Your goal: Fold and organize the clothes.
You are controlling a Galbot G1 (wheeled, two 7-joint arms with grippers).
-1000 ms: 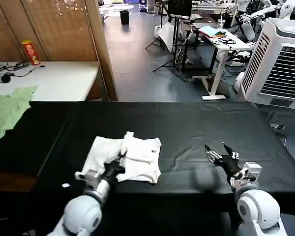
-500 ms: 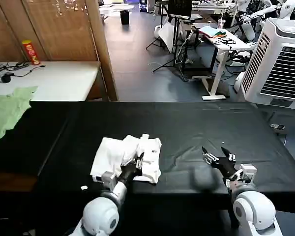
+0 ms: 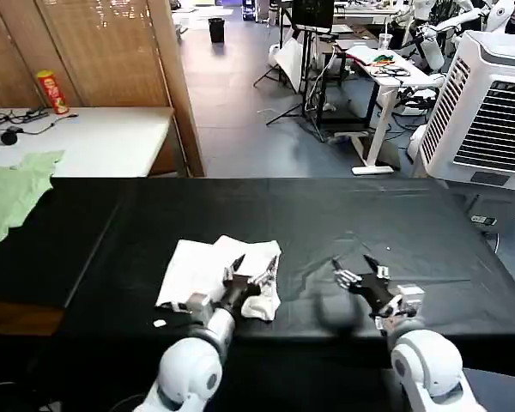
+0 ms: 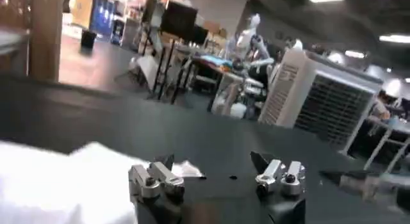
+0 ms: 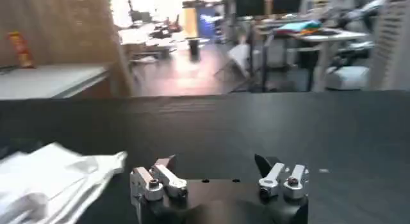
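Black-clothed table [image 3: 343, 215], white T-shirt [image 3: 202, 266] bunched, workshop desks [image 3: 386, 69] behind

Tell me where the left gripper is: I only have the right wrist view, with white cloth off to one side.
Observer: The left gripper is over the T-shirt, at the edge nearest your right gripper.
Operator: Is it gripping cloth?
Observer: No. In the left wrist view its fingers are open with nothing between them.
Operator: Anything else nearby?
Observer: A light green garment lies far off on the robot's left.
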